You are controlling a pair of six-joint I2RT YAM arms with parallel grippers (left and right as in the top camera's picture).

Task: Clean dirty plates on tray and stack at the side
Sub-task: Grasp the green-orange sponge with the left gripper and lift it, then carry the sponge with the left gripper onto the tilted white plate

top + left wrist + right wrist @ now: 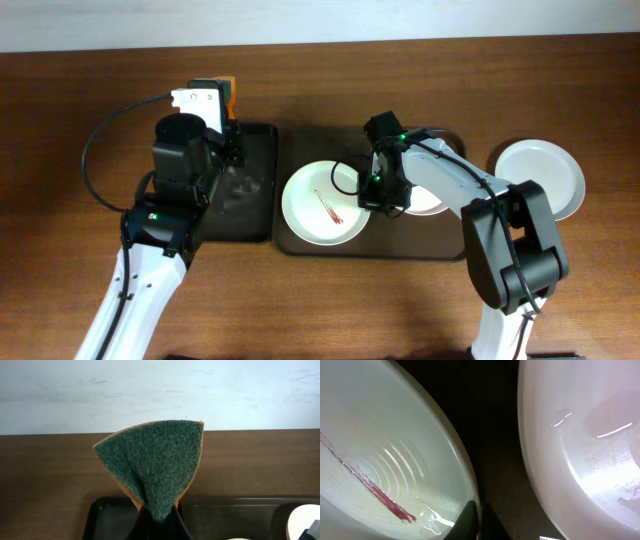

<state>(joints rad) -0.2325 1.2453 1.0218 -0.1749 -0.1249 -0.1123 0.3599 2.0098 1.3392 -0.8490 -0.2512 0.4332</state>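
A pale mint-green plate (318, 203) with dark-red smears lies at the left of the dark-brown tray (380, 245). In the right wrist view (385, 460) its smear is clear. My right gripper (372, 190) is shut on this plate's right rim (475, 519), one finger inside and one outside. A white plate (428, 198) lies to its right on the tray, partly under the right arm; it also shows in the right wrist view (580, 450). Another white plate (545, 175) lies on the table at the right. My left gripper (159, 522) is shut on an orange-and-green sponge (152, 465), held up over the black tray.
A smaller black tray (245, 190) lies left of the brown tray, under the left arm; it also shows in the left wrist view (107, 520). The brown tray (235, 515) shows there too. The wooden table (330, 310) extends in front.
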